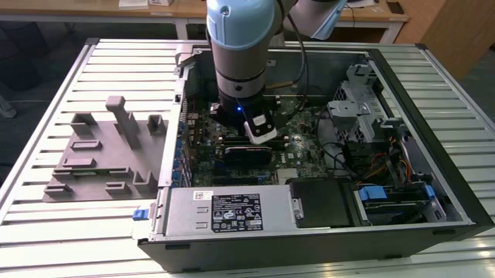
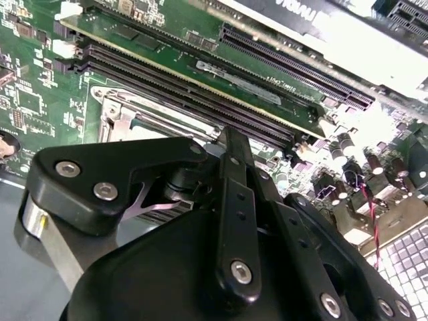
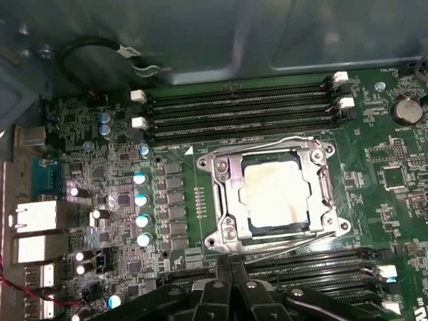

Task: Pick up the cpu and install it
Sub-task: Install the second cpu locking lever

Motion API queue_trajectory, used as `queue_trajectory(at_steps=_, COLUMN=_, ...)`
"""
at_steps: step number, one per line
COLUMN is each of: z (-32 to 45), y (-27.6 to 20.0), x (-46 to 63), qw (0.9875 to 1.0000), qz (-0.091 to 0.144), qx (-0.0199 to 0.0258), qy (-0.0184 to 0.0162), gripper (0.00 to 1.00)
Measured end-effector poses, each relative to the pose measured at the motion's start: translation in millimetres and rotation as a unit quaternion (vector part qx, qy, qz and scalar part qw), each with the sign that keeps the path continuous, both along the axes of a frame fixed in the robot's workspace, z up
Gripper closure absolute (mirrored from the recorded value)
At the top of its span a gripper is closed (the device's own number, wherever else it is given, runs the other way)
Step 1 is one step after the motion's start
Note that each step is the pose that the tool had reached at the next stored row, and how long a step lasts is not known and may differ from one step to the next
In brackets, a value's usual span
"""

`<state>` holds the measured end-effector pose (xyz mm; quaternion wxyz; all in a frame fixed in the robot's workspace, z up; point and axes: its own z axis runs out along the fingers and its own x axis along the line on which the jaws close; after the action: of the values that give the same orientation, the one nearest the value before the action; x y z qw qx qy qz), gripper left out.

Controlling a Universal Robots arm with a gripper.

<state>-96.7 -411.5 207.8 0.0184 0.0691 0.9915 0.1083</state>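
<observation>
The cpu [image 3: 277, 194], a square chip with a pale silver top, lies flat inside the metal socket frame [image 3: 226, 200] on the green motherboard [image 3: 381, 174]. In the first wrist view my gripper [image 3: 231, 266] hovers just off one side of the socket, its black fingers drawn together with nothing between them. In the second wrist view the gripper [image 2: 231, 138] shows from behind, over the socket edge and beside the memory slots [image 2: 200, 87]. In the exterior view the arm [image 1: 240, 52] reaches straight down into the open computer case [image 1: 433, 145].
Memory slots [image 3: 241, 110] flank the socket on two sides. A black block [image 1: 247, 155] sits just below the wrist in the exterior view. The power supply [image 1: 224, 211] and drive bays [image 1: 386, 194] line the case front. A grey fixture [image 1: 108, 150] lies on the table at the exterior view's left.
</observation>
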Motion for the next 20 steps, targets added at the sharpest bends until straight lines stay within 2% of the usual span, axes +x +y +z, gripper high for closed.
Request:
queue_trajectory(at_steps=2, z=-2.5, y=-2.9, x=-1.1, qw=0.9999, qz=0.0, qx=0.0151, qy=-0.0001, gripper=0.89)
queue_trajectory(at_steps=3, z=-3.1, y=-3.4, x=-1.3, qw=0.9998, qz=0.0, qx=0.0193, qy=0.0, gripper=0.89)
queue_trajectory(at_steps=4, z=-4.5, y=-4.2, x=-1.4, qw=0.9996, qz=0.0, qx=0.0274, qy=0.0, gripper=0.89)
queue_trajectory(at_steps=9, z=-9.0, y=-6.6, x=-1.5, qw=0.9995, qz=0.0, qx=0.0321, qy=0.0, gripper=0.89)
queue_trajectory(at_steps=15, z=-12.2, y=-6.9, x=-1.5, qw=0.9993, qz=0.0, qx=0.0386, qy=0.0, gripper=0.89)
queue_trajectory(at_steps=20, z=-13.7, y=-6.8, x=-2.2, qw=0.9991, qz=0.0, qx=0.0418, qy=-0.0001, gripper=0.89)
